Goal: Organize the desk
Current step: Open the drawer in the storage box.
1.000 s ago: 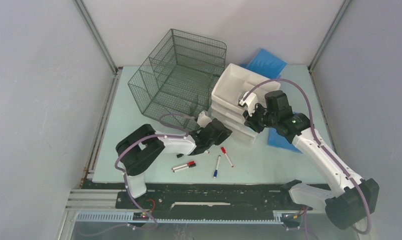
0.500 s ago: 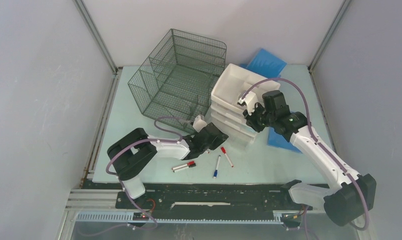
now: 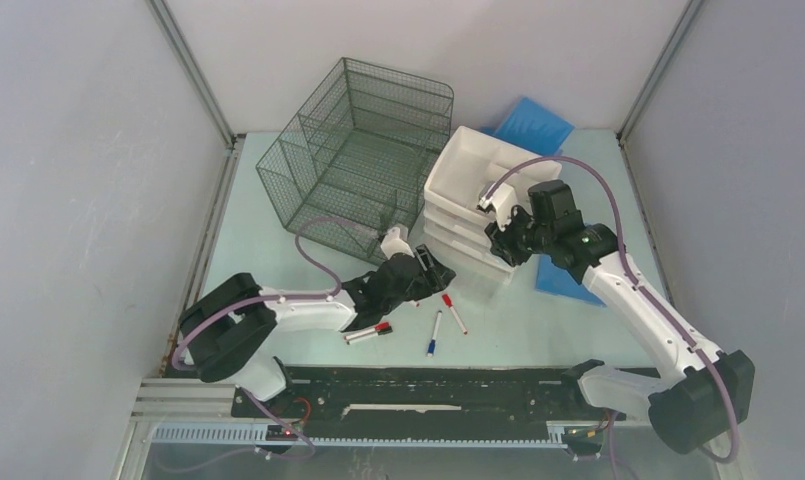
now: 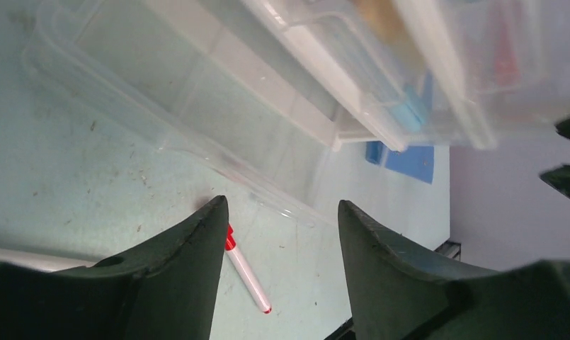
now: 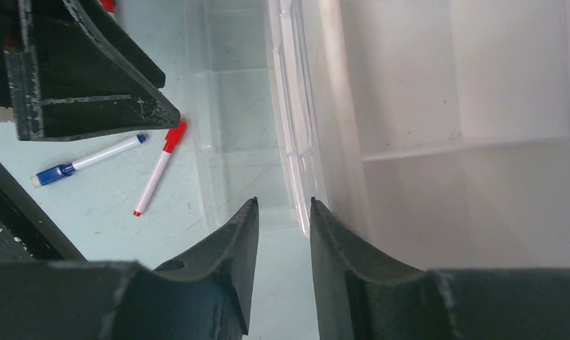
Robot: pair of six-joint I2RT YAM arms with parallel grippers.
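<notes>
Grey left wall (image 3: pixel 78 200), grey right wall (image 3: pixel 748 150), paler back wall (image 3: pixel 428 40). Metal posts (image 3: pixel 193 70) in both rear corners. Pale mint table (image 3: pixel 538 330); black rail (image 3: pixel 498 385) along its near edge. Lighting even, diffuse.

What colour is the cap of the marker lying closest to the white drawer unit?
Red. The marker shows best in the right wrist view.

Two claws: the left claw (image 3: pixel 440 272) and the right claw (image 3: pixel 500 243). One white drawer unit (image 3: pixel 468 180) stands directly ahead of both. One wire-mesh organizer (image 3: pixel 358 150) sits beyond the left claw. There are two blue sheets: the far sheet (image 3: pixel 533 125) well beyond the right claw, the near sheet (image 3: pixel 566 282) just behind it. Five markers lie by the left claw: a red-capped marker (image 3: pixel 454 313), a blue-capped marker (image 3: pixel 434 334), a marker pair (image 3: pixel 368 332) lying together, and one partly hidden by the claw.
</notes>
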